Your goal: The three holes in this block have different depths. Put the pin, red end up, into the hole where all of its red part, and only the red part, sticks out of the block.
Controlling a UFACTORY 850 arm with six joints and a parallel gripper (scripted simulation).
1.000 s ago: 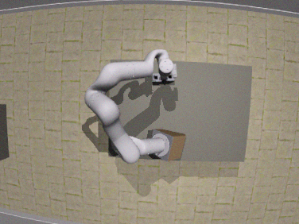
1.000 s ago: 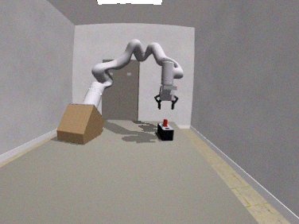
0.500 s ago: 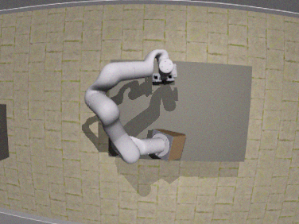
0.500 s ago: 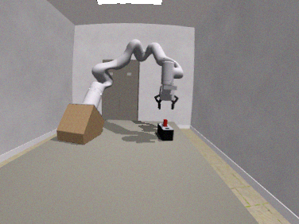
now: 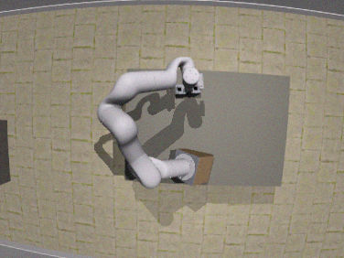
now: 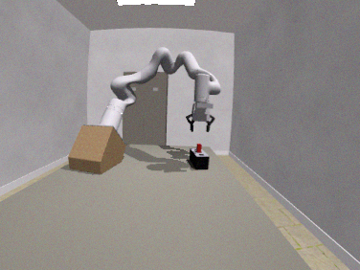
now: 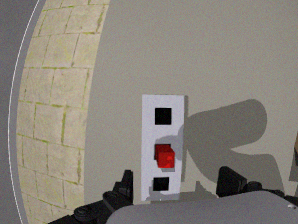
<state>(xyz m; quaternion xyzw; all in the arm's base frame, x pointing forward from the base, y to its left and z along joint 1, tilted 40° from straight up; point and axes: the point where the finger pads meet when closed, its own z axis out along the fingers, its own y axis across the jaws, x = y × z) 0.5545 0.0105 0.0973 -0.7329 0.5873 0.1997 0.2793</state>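
The block point(image 6: 199, 159) is dark with a pale top and stands on the grey mat. In the wrist view the block point(image 7: 162, 156) shows three square holes in a row. The pin point(image 7: 165, 156) stands in the middle hole with its red end up. In the exterior view the red part of the pin point(image 6: 199, 147) sticks up above the block. My gripper point(image 6: 200, 125) hangs open and empty well above the block. Its dark fingers show at the bottom of the wrist view point(image 7: 174, 189). In the overhead view the gripper point(image 5: 188, 88) hides the block.
A brown box point(image 6: 96, 148) holds the arm's base at the left of the mat point(image 5: 229, 128). Tiled floor surrounds the mat. Grey walls stand at both sides and a door point(image 6: 146, 107) at the back.
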